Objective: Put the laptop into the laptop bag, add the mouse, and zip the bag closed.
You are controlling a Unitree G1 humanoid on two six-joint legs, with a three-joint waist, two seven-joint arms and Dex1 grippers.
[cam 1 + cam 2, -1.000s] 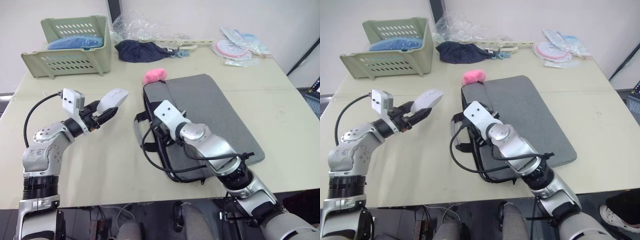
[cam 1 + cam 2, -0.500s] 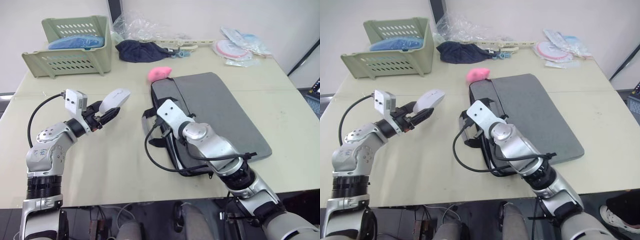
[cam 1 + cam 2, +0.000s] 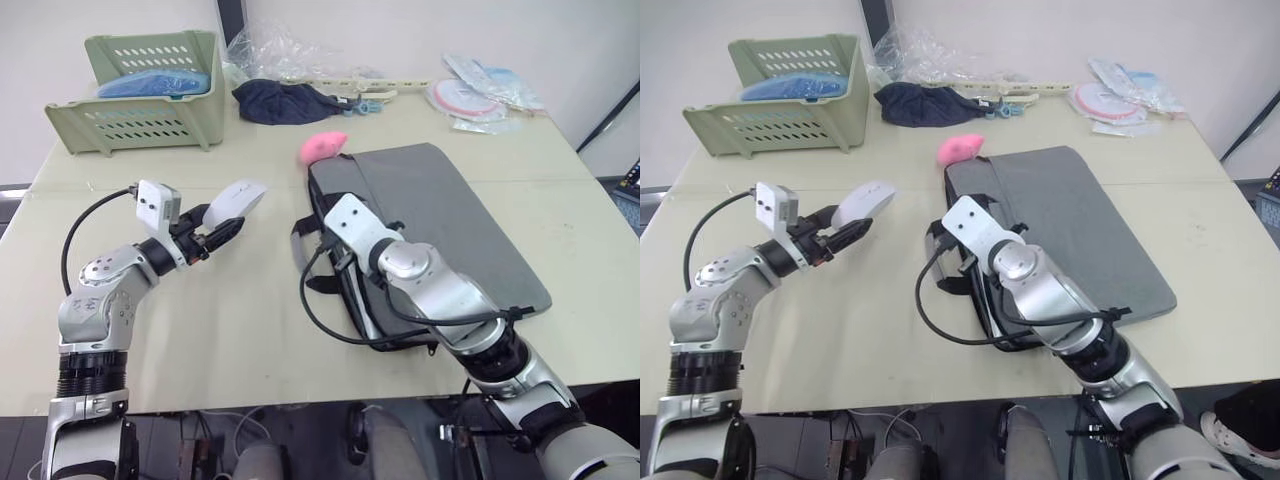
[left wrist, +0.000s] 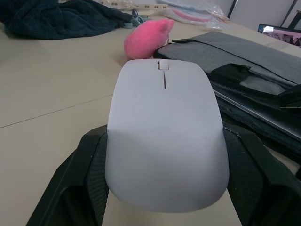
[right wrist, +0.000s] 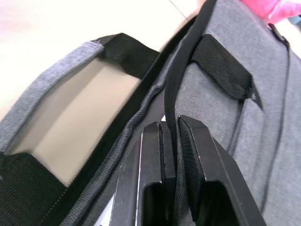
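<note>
The left gripper [image 3: 222,232] holds the white mouse [image 3: 236,199] in its jaws above the counter [image 3: 200,330], at nine o'clock from the grey bag [image 3: 440,220]. The right gripper [image 5: 171,141] pinches the bag's open edge. A silver edge inside suggests the laptop [image 4: 249,106] is stowed; mouse and zipping remain.

Mouse [image 4: 165,136] smooth matt white plastic; laptop bag [image 3: 450,225] grey woven cloth.
</note>
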